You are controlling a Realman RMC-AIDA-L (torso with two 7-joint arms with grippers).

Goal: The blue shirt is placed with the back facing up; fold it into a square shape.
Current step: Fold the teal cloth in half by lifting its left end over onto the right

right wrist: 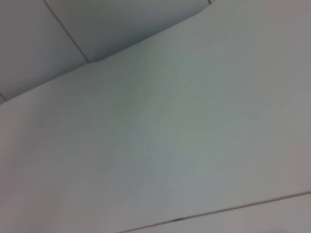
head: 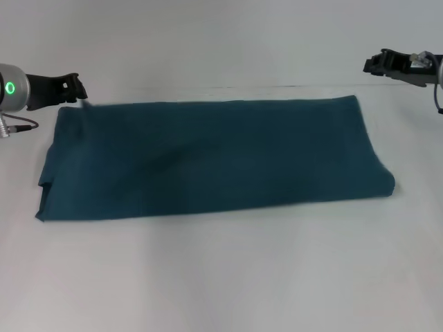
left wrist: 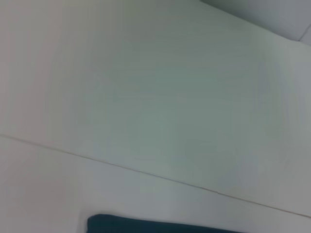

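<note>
The blue shirt lies flat on the white table as a long folded rectangle with its plain side up and no lettering showing. My left gripper is at the shirt's far left corner, close to the cloth edge. My right gripper hovers beyond the shirt's far right corner, clear of the cloth. A strip of the shirt's edge also shows in the left wrist view. The right wrist view shows only the table and the grey panelled surface beyond its edge.
The white table top reaches around the shirt on all sides, with a wide bare band in front of it. A thin seam line runs across the table behind the shirt. A pale wall stands at the back.
</note>
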